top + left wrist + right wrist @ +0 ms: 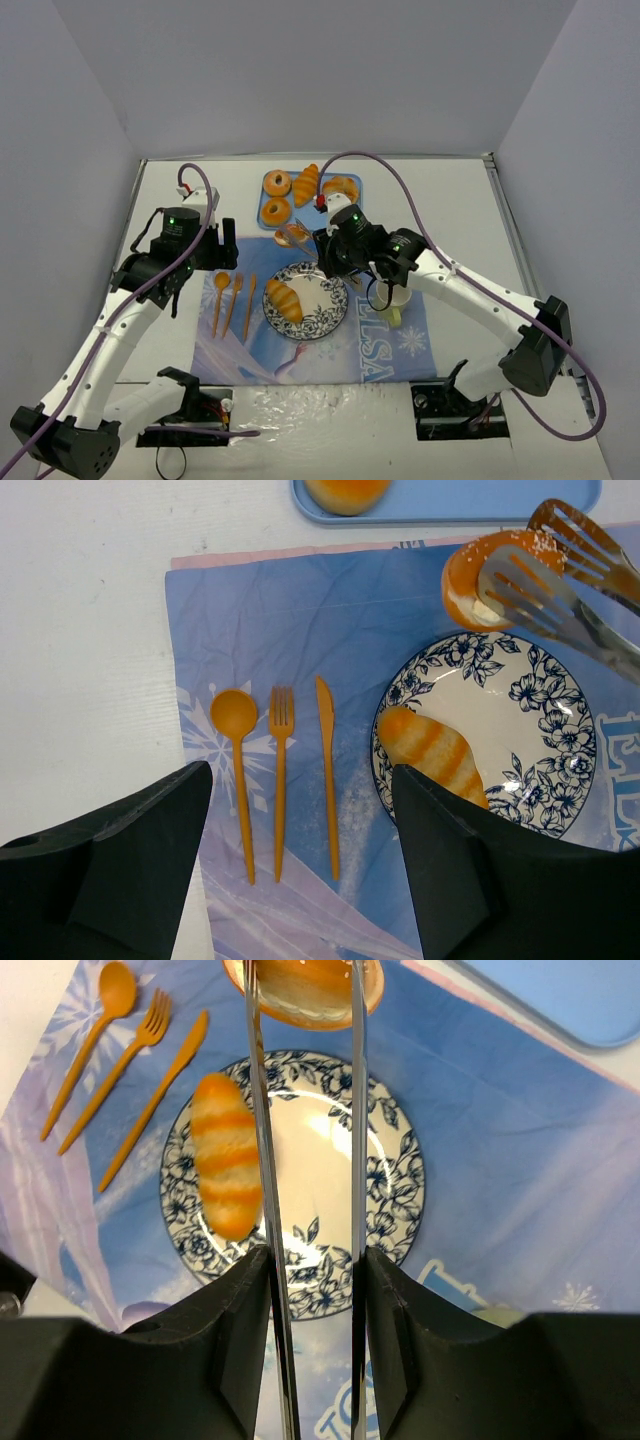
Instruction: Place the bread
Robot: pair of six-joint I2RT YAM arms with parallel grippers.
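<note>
A striped bread roll (pixel 284 298) lies on the left side of the blue-flowered plate (pixel 333 300). My right gripper (pixel 335 250) is shut on metal tongs (pixel 297 237), whose tips pinch a round glazed bun (pixel 288 236) above the mat just beyond the plate's far rim. In the right wrist view the tong arms (pixel 262 1160) run from my gripper (pixel 312 1300) over the plate (pixel 395 1160) to the bun (pixel 305 985); the roll (pixel 225 1155) lies to the left. My left gripper (pixel 300 870) is open and empty above the mat near the cutlery.
A blue tray (pixel 355 205) at the back holds donuts and croissants. An orange spoon (pixel 235 720), fork (pixel 281 770) and knife (pixel 327 760) lie left of the plate (pixel 545 715) on the blue placemat (pixel 400 350). A pale cup (pixel 396 300) stands right of the plate.
</note>
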